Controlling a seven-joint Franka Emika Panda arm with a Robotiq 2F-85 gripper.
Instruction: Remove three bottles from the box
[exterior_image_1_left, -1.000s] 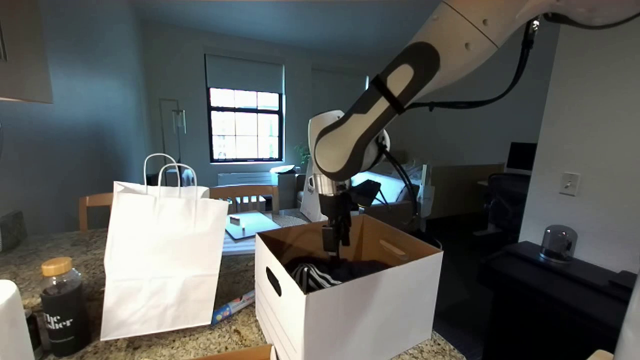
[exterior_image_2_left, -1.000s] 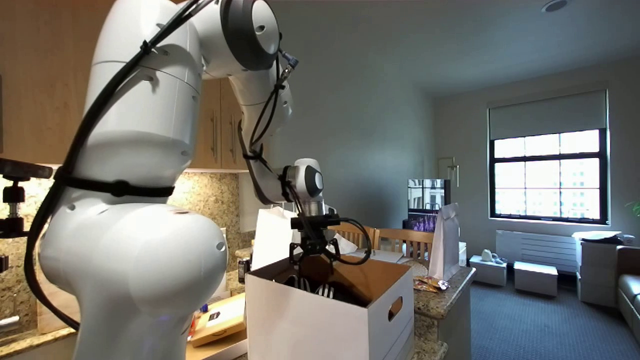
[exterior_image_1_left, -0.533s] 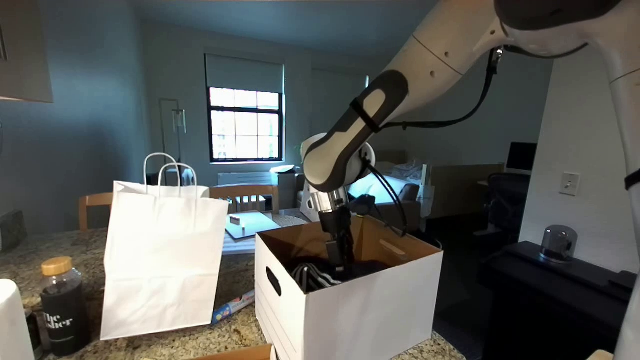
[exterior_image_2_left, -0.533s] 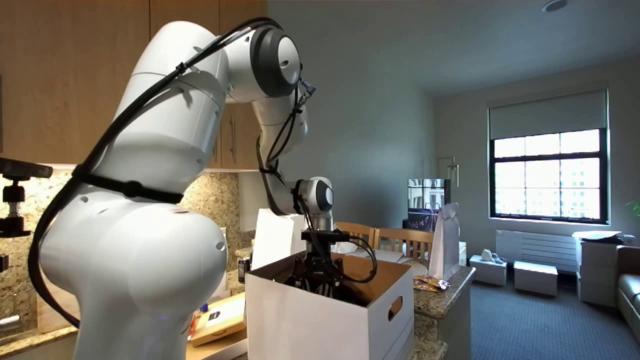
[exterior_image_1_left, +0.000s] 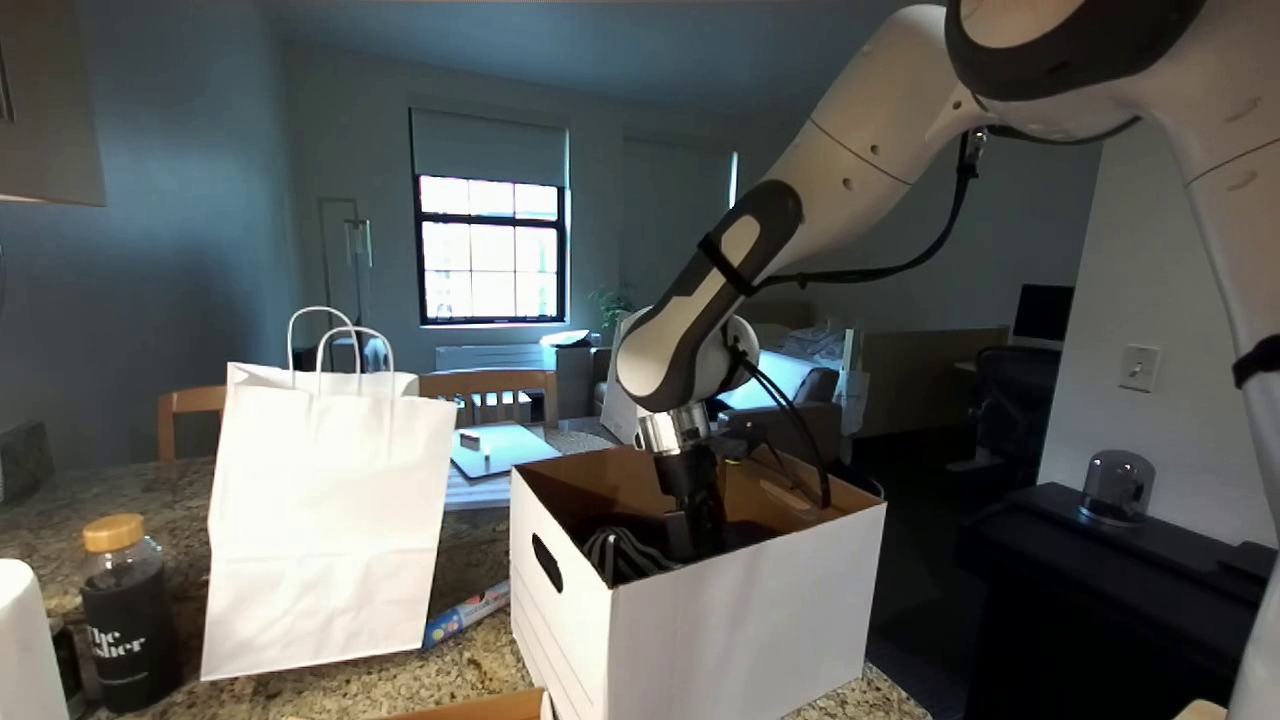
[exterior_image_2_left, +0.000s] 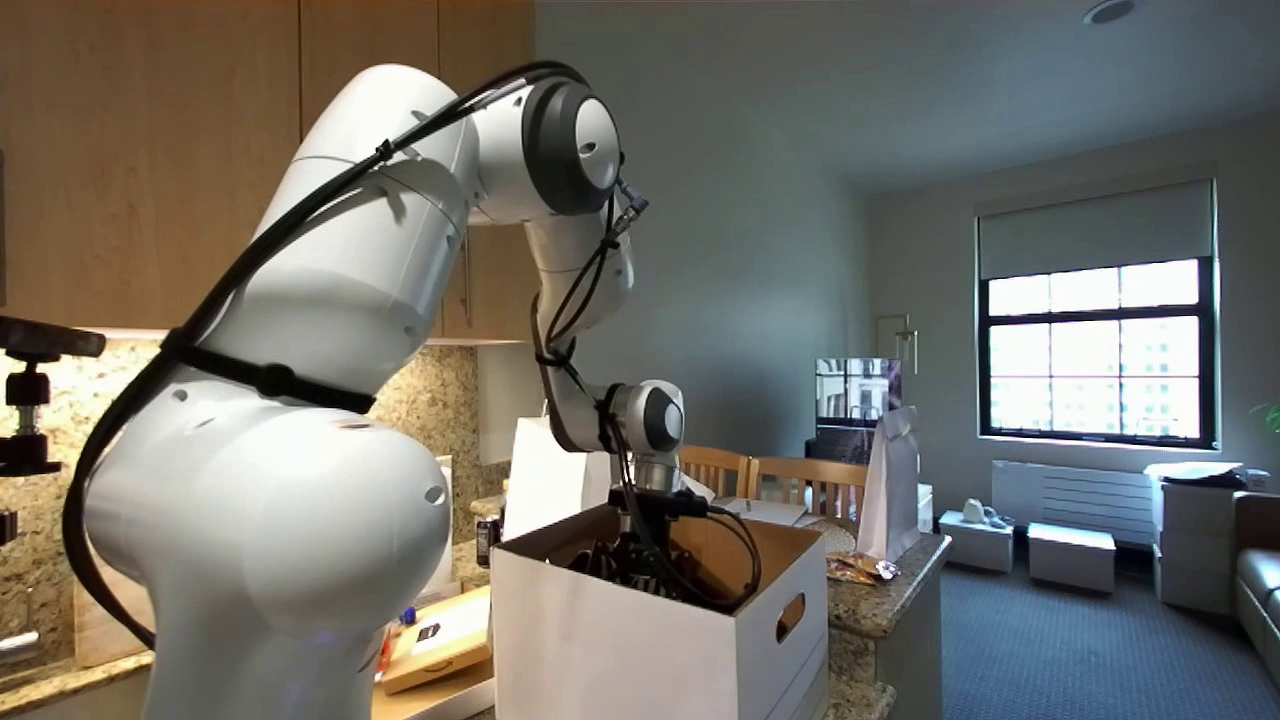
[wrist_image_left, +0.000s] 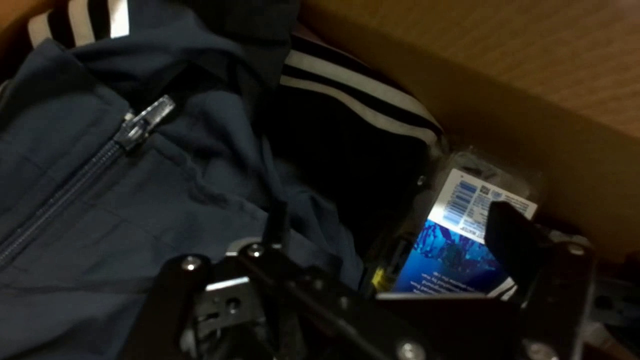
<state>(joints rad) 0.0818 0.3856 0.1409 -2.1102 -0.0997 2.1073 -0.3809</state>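
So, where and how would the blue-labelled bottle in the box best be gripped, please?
I'd grip the blue-labelled bottle across its printed section, coming from above: it seems to lie printed side up by the wall of the box. The open gripper sits off-centre from it in the wrist view, so likely shift first.
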